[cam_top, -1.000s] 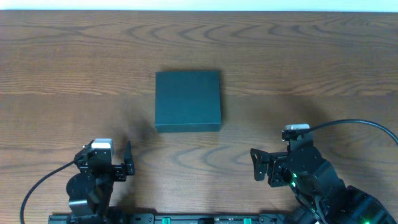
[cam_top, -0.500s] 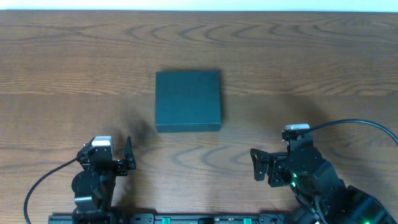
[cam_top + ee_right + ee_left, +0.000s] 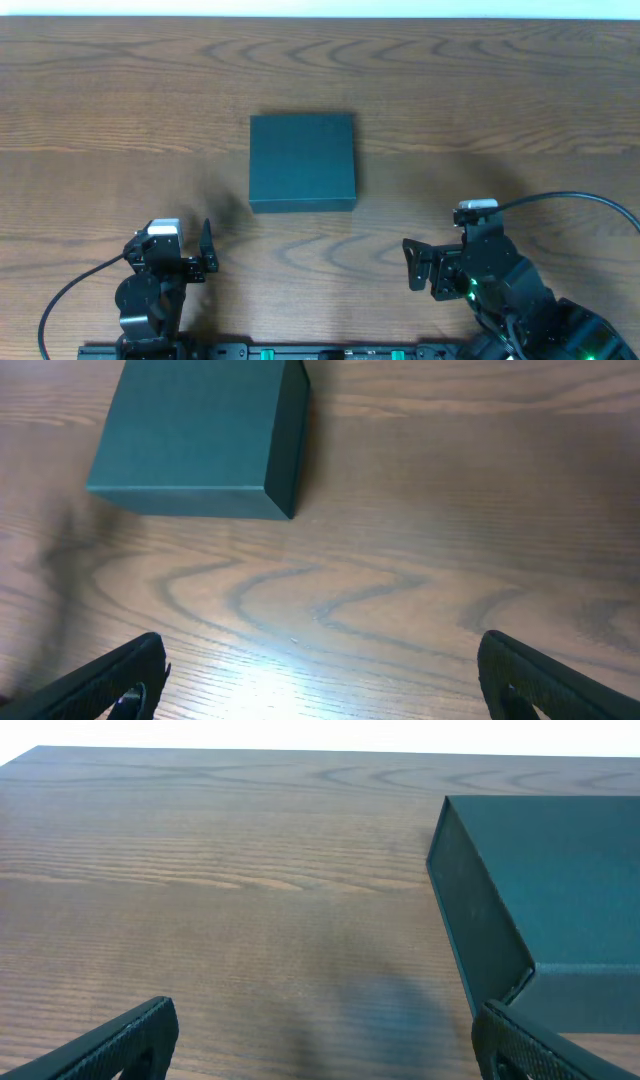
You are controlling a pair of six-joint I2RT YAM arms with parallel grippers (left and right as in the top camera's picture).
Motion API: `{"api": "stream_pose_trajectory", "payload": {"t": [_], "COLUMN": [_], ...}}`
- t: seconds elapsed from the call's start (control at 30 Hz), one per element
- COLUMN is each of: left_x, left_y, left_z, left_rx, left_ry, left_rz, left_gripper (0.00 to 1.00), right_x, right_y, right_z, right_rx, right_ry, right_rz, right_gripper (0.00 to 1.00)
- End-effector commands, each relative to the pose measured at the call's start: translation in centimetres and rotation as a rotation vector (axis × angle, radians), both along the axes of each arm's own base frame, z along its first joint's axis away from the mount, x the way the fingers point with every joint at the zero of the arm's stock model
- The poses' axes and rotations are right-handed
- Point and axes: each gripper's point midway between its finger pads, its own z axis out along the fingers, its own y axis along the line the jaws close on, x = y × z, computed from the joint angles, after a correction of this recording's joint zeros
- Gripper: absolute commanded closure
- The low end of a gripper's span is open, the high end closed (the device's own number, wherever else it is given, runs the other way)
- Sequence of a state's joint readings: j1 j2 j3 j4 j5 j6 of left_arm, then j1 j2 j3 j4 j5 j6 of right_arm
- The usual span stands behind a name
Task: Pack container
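Observation:
The container (image 3: 302, 161) is a dark teal cardboard box with its lid shut, lying flat at the middle of the wooden table. It also shows at the right of the left wrist view (image 3: 545, 900) and at the upper left of the right wrist view (image 3: 200, 435). My left gripper (image 3: 205, 258) sits near the front left edge, open and empty, short of the box. My right gripper (image 3: 412, 265) sits near the front right edge, open and empty, with bare table between its jaws. No snack packets are in view.
The wooden table (image 3: 500, 100) stretches to a pale far edge. Black cables run from the cameras on both wrists.
The left arm has moved slightly forward and down, away from the front edge, since a second ago. The box and the right arm have not moved.

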State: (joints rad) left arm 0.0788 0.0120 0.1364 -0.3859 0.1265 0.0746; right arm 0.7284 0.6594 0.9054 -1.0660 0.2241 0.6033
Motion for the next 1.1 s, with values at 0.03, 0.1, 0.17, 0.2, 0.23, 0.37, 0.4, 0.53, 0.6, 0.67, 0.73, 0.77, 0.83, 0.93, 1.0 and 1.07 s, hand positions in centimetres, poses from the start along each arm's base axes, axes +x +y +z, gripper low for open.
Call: {"api": "stream_pose_trajectory", "payload": {"t": [0.03, 0.1, 0.17, 0.2, 0.23, 0.37, 0.4, 0.53, 0.6, 0.67, 0.73, 0.77, 0.83, 0.93, 1.0, 1.07], "left_x": [0.0, 0.0, 0.0, 0.0, 0.0, 0.0, 0.0, 0.0, 0.0, 0.0, 0.0, 0.0, 0.0, 0.0, 0.0, 0.0], "left_y": [0.3, 0.2, 0.2, 0.2, 0.2, 0.2, 0.2, 0.2, 0.2, 0.2, 0.2, 0.2, 0.2, 0.2, 0.2, 0.2], "left_z": [-0.8, -0.9, -0.9, -0.8, -0.8, -0.8, -0.9, -0.9, -0.9, -0.9, -0.9, -0.9, -0.9, -0.9, -0.8, -0.8], "left_rx": [-0.009, -0.009, -0.009, -0.009, -0.009, -0.009, -0.009, -0.009, -0.009, -0.009, -0.009, -0.009, -0.009, -0.009, -0.009, -0.009], "left_ry": [0.013, 0.013, 0.013, 0.013, 0.013, 0.013, 0.013, 0.013, 0.013, 0.013, 0.013, 0.013, 0.013, 0.013, 0.013, 0.013], "left_rz": [0.016, 0.016, 0.016, 0.016, 0.016, 0.016, 0.016, 0.016, 0.016, 0.016, 0.016, 0.016, 0.016, 0.016, 0.016, 0.016], "left_gripper": [0.05, 0.05, 0.05, 0.05, 0.05, 0.05, 0.05, 0.05, 0.05, 0.05, 0.05, 0.05, 0.05, 0.05, 0.05, 0.05], "right_x": [0.0, 0.0, 0.0, 0.0, 0.0, 0.0, 0.0, -0.1, 0.0, 0.0, 0.6, 0.8, 1.0, 1.0, 1.2, 1.3], "right_y": [-0.1, -0.1, -0.1, -0.1, -0.1, -0.1, -0.1, -0.1, -0.8, -2.0, -3.7, -4.6, -6.3, -8.4, -9.3, -9.8], "right_z": [0.0, 0.0, 0.0, 0.0, 0.0, 0.0, 0.0, 0.0, 0.0, -0.1, 0.2, 0.2, 0.0, -0.4, -0.6, -0.7], "right_rx": [0.005, 0.005, 0.005, 0.005, 0.005, 0.005, 0.005, 0.008, -0.027, -0.057, -0.042, -0.035, -0.023, -0.021, -0.042, -0.071], "right_ry": [0.003, 0.003, 0.003, 0.003, 0.003, 0.003, 0.003, 0.000, -0.013, -0.017, -0.035, -0.046, -0.061, -0.126, -0.197, -0.273], "right_rz": [-0.013, -0.013, -0.013, -0.013, -0.014, -0.013, -0.013, -0.014, -0.007, -0.026, -0.120, -0.169, -0.257, -0.331, -0.337, -0.325], "right_gripper": [0.01, 0.01, 0.01, 0.01, 0.01, 0.01, 0.01, 0.01, 0.01, 0.01, 0.01, 0.01, 0.01, 0.01, 0.01, 0.01]}}
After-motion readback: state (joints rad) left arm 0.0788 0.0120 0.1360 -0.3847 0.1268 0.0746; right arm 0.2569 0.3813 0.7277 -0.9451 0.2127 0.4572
